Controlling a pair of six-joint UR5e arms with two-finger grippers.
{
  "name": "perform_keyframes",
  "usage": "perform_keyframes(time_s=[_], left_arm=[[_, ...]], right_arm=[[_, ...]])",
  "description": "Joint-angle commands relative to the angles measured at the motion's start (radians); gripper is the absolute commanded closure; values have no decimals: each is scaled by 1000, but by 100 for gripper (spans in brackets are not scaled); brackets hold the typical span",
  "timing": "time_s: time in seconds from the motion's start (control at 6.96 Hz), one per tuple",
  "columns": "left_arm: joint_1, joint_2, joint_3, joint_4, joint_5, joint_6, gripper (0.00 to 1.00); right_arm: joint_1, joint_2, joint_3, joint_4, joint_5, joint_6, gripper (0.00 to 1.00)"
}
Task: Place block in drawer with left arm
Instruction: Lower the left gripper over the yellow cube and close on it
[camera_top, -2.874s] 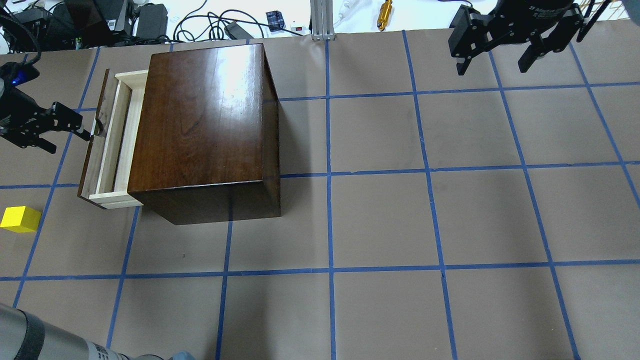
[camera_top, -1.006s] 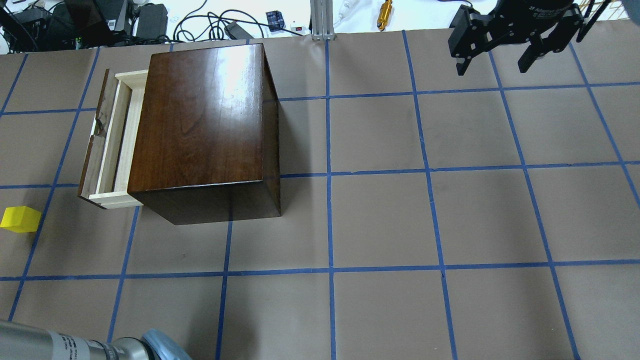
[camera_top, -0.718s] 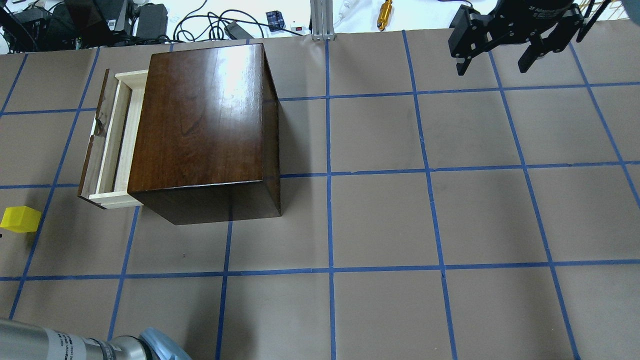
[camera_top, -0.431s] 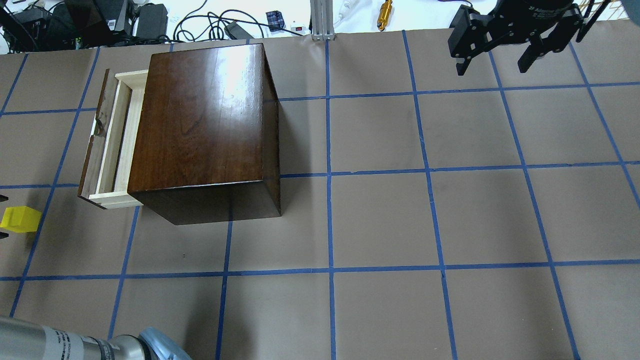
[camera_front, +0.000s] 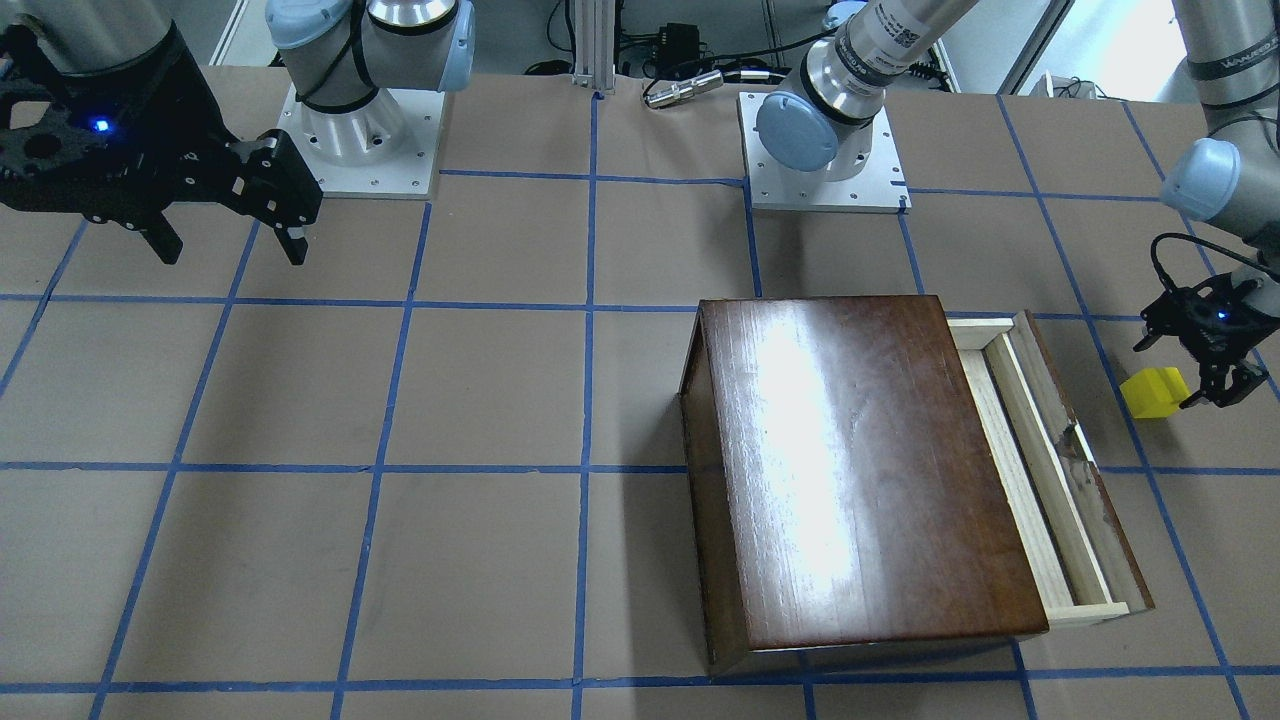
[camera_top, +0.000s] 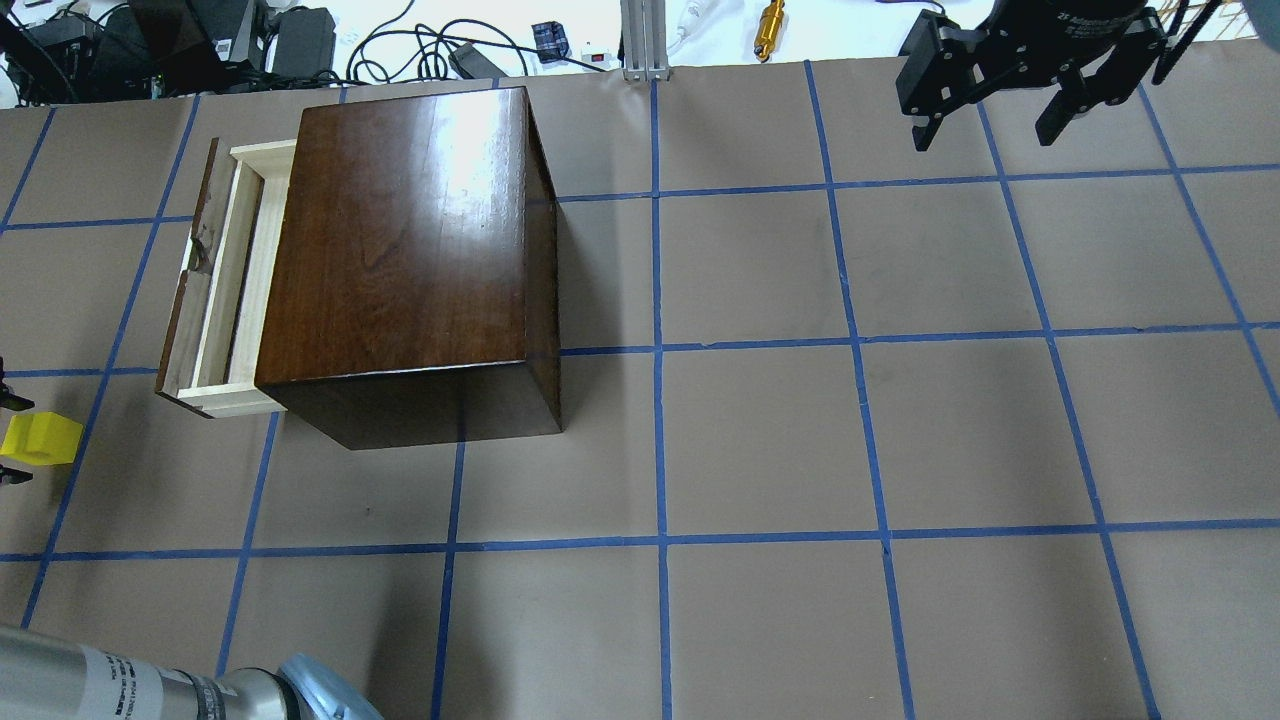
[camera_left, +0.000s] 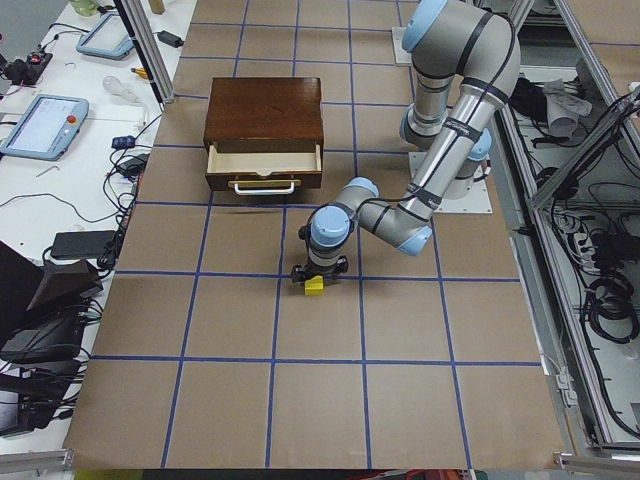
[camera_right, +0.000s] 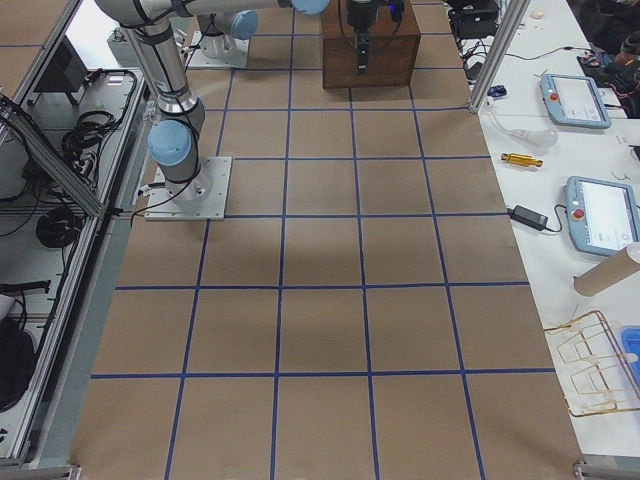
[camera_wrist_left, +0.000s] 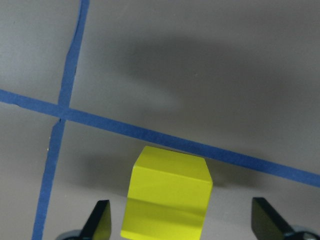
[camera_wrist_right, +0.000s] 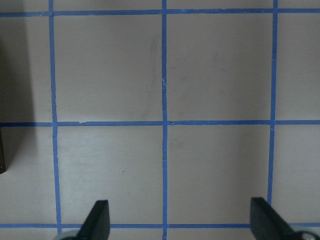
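The yellow block (camera_wrist_left: 167, 197) lies on the brown table paper, left of the cabinet's front; it also shows in the overhead view (camera_top: 40, 440) and front view (camera_front: 1153, 392). My left gripper (camera_wrist_left: 182, 222) is open and low over the block, one finger on each side with gaps to it. Only its fingertips (camera_top: 12, 402) show at the overhead view's left edge. The drawer (camera_top: 225, 280) of the dark cabinet (camera_top: 400, 240) stands partly pulled out and holds nothing. My right gripper (camera_top: 990, 115) is open and empty above the far right of the table.
Part of the left arm shows at the overhead view's near left corner. The drawer's dark front panel (camera_front: 1085, 470) with its handle faces the block. Cables and tools lie beyond the table's far edge (camera_top: 420, 45).
My left gripper left the drawer handle, went out of the overhead view, then its fingertips came in on either side of the block. The block, drawer and right arm have not moved.
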Motion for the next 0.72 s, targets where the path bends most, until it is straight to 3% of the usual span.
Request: perform_keyframes(time_s=[0.0,0.57], left_arm=[[4,-26,18,-2,2,2,0],[3,-64,63,-60,-3,2,0]], right_arm=[[1,0,0,0,-1,0,0],[1,0,0,0,-1,0,0]])
